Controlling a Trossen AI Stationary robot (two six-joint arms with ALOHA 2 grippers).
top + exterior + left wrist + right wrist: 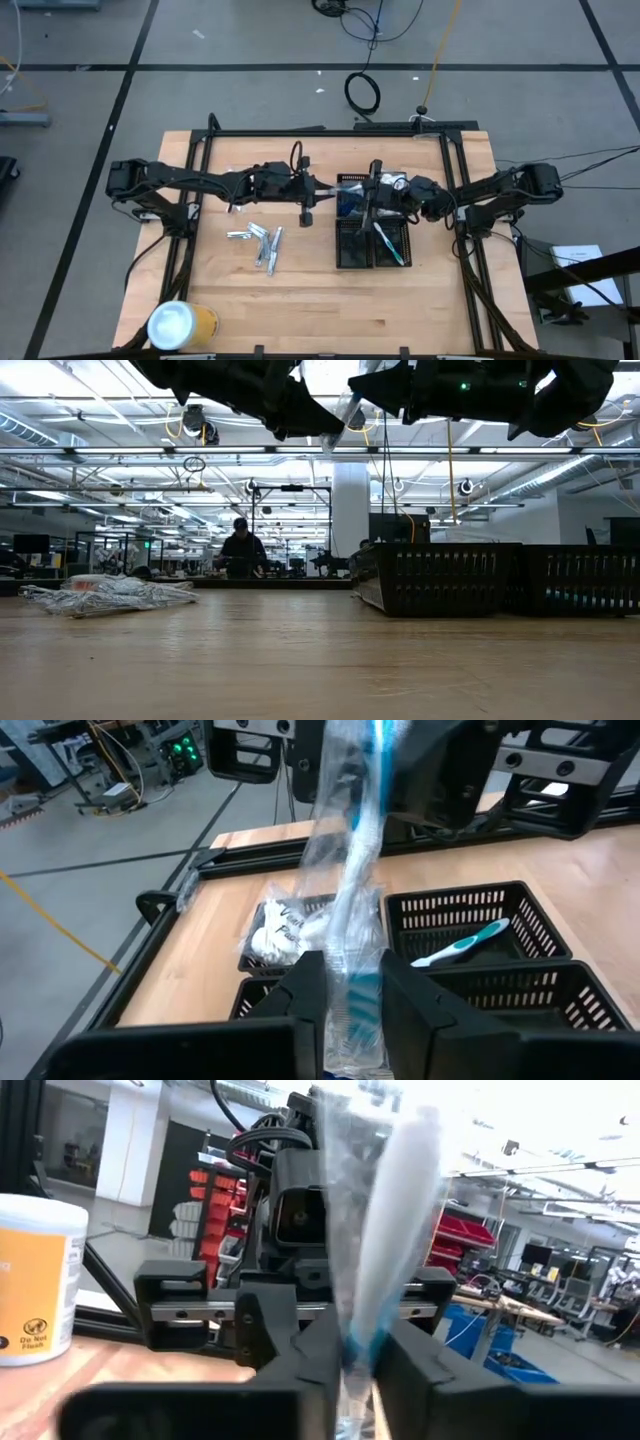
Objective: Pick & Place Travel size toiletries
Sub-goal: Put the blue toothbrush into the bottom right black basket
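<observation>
A toothbrush sealed in a clear crinkly packet (347, 190) is held in the air between both grippers, above the far end of the black trays (372, 245). My left gripper (352, 1005) is shut on one end of it and my right gripper (358, 1365) on the other. The two grippers face each other over the table's middle. A teal-and-white toothbrush (465, 942) lies in one tray compartment and white sachets (285, 930) in another. Several clear crinkly packets (255, 240) lie loose on the table left of the trays. My left gripper pinches the packet's brush-head end (352, 975) between its two fingers, coming level from the table's left. The packet is lifted clear and runs away from the fingers to the other gripper. My right gripper pinches the packet's handle end (362, 1342) between its two fingers, level from the table's right. The white handle (400, 1210) stretches on toward the left gripper, clear of the trays.
A yellow cylinder with a white lid (180, 325) stands near the table's near left corner. A black frame (330, 132) borders the table. In the low view, a person (240, 550) stands far behind the table. Bare wood lies near the front edge.
</observation>
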